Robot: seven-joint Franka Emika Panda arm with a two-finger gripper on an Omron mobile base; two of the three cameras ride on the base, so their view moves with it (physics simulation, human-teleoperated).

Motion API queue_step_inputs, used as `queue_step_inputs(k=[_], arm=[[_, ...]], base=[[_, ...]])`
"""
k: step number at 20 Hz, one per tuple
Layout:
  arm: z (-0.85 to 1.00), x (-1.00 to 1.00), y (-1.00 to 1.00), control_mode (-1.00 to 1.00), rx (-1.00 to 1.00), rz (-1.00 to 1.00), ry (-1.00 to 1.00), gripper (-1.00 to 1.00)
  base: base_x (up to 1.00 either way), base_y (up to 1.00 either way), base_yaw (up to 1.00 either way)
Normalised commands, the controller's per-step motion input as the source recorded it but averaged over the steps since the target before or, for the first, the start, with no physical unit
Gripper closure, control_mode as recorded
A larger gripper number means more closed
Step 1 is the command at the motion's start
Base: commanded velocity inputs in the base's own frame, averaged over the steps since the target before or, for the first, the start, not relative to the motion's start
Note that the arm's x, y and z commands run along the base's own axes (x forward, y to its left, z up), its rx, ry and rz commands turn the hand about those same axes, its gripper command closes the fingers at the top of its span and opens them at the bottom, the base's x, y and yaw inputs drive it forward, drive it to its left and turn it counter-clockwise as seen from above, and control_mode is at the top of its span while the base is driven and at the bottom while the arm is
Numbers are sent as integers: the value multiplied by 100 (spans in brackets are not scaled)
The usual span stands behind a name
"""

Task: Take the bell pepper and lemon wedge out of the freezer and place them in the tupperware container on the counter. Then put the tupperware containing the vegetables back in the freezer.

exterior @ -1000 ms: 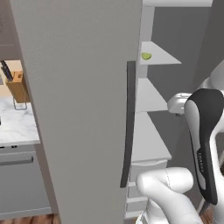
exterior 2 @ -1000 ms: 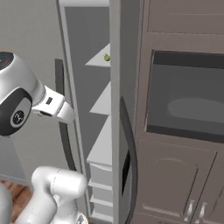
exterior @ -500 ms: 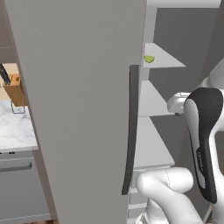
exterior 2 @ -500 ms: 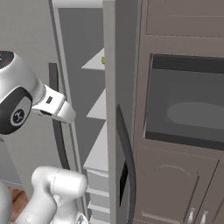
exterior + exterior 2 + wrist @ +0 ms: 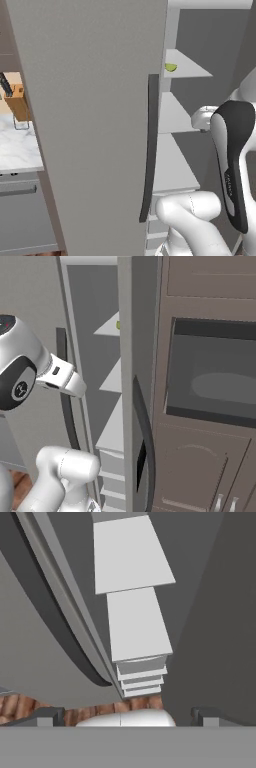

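A wooden knife block [image 5: 19,102] is sitting on the counter [image 5: 17,150] at far left. The freezer [image 5: 95,125] door is standing open, its dark handle [image 5: 148,150] hanging beside the shelves. The lemon wedge [image 5: 171,67] is lying on an upper shelf. The gripper [image 5: 127,716] is spreading wide, holding nothing, facing the freezer's lower shelves.

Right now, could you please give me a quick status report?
Gripper open, empty. Freezer door open; lemon wedge on upper shelf. Nothing blocking it.

Base views flank arm, close on open freezer [image 5: 90,100], sharing shelves [image 5: 112,431]; hand view faces down interior.
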Motion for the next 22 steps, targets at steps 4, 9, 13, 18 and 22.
queue_step_inputs(k=[4, 9, 13, 18, 22], arm=[[0, 6, -1, -100, 1, 0, 0, -100], [9, 1, -14, -100, 0, 1, -2, -100], [14, 4, -14, -100, 0, 0, -3, -100], [8, 15, -6, -100, 0, -2, -7, -100], [0, 68, -1, -100, 0, -2, -6, -100]], base=[[2, -3, 0], [0, 0, 0], [0, 0, 0], [0, 0, 0], [0, 0, 0]])
